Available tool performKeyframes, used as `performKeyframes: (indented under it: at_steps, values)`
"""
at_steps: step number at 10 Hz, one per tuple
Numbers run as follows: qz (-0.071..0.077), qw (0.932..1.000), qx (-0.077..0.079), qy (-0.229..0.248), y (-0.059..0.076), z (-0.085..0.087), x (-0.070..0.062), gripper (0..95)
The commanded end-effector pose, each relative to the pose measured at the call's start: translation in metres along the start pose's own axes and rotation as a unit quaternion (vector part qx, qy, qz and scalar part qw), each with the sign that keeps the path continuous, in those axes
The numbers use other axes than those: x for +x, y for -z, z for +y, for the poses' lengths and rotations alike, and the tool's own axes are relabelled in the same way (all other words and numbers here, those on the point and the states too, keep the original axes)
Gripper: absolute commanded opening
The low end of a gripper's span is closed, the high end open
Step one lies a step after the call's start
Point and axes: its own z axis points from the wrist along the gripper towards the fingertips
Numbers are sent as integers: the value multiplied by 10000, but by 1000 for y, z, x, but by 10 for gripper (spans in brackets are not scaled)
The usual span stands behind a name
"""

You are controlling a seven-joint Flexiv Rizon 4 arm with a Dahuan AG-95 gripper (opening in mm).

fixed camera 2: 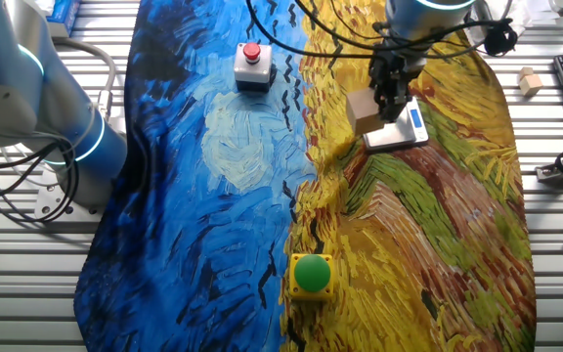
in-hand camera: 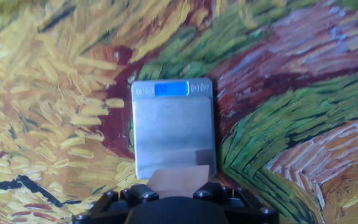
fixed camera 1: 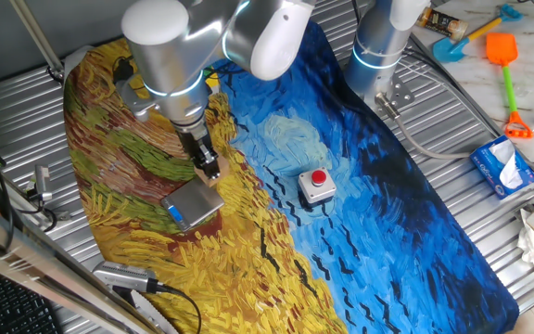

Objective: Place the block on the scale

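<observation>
The scale [fixed camera 1: 193, 206] is a flat grey metal plate with a blue strip and lies on the painted cloth. It also shows in the other fixed view [fixed camera 2: 399, 134] and in the hand view [in-hand camera: 174, 130]. My gripper [fixed camera 1: 209, 170] is shut on the block [fixed camera 1: 211, 174], a small tan wooden cube. It holds the block just above the scale's edge farthest from the blue strip. The block shows beside the fingers in the other fixed view [fixed camera 2: 363, 110], and between them at the bottom of the hand view [in-hand camera: 178, 178]. The gripper [fixed camera 2: 391, 98] points down.
A grey box with a red button [fixed camera 1: 316, 185] stands on the blue part of the cloth. A yellow box with a green button [fixed camera 2: 311, 276] stands farther off. A second arm's base [fixed camera 2: 66, 137] stands beside the cloth. A small tan piece [fixed camera 2: 529, 81] lies off the cloth.
</observation>
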Motion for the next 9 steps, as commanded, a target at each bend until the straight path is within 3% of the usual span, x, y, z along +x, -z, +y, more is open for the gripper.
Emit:
performKeyframes:
  at_steps: [1, 4, 9]
  values:
    - [68, 10000, -42, -30, 5, 2, -20, 0]
    - [88, 9999, -83, -54, 6, 8, -50, 0]
    - [44, 9999, -95, 3, -13, 8, -57, 0]
